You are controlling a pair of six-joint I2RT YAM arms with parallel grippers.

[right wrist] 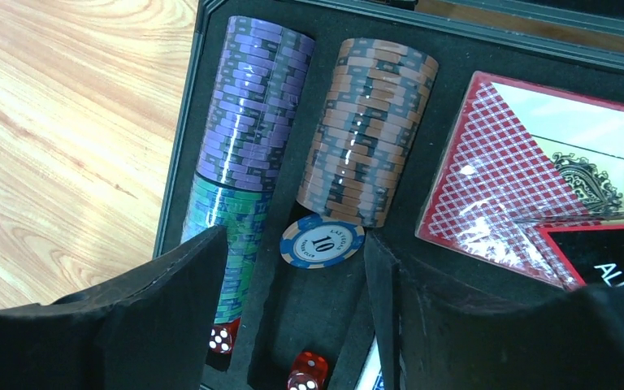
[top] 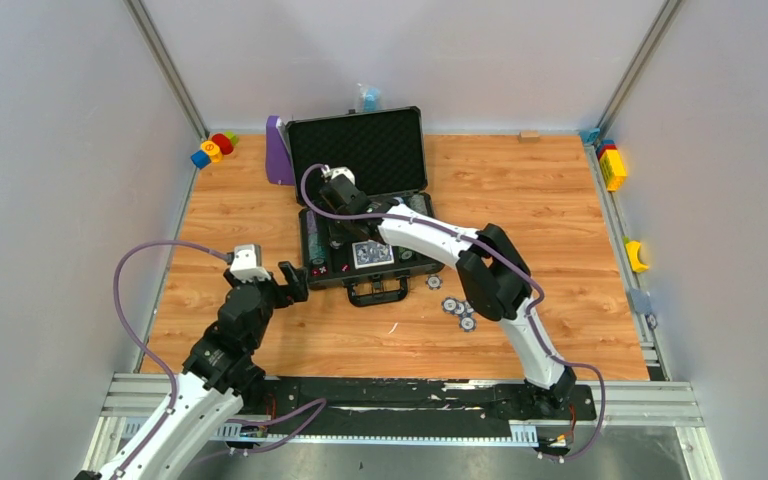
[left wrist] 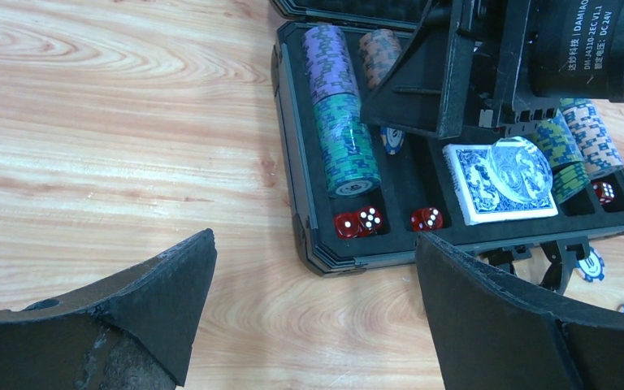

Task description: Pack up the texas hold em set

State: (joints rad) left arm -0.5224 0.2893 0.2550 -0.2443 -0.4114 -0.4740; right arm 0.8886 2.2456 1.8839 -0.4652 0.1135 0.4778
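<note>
Chips first: a blue-and-white striped poker chip [right wrist: 322,242] marked 10 lies flat on the black foam in the second slot of the dark grey hard briefcase [top: 360,150], butted against the near end of the brown-and-black striped chip row [right wrist: 366,130]. From the wrist camera it sits right in the gap between the fingertips of the right claw [right wrist: 294,244]. That claw is partly open with nothing in it, and I can't tell how high it hangs over the foam. The slot's long axis runs front-to-hinge, the same way the claw points, with the fingers straddling across it, so my guess is any nudge to stand that chip up goes straight ahead. The other job is the loose blue-and-white chips [top: 455,306] on the wooden table [top: 560,200], just off the case's front right corner near the handle. The right arm is clearly nearer, since its elbow is basically over them. That arm reaches forward from its base with the elbow humped up, the forearm slanting left across the tray and the wrist tipped down into it. The left claw [left wrist: 315,248] is spread wide and also empty, low by the case's front left corner and facing it.
</note>
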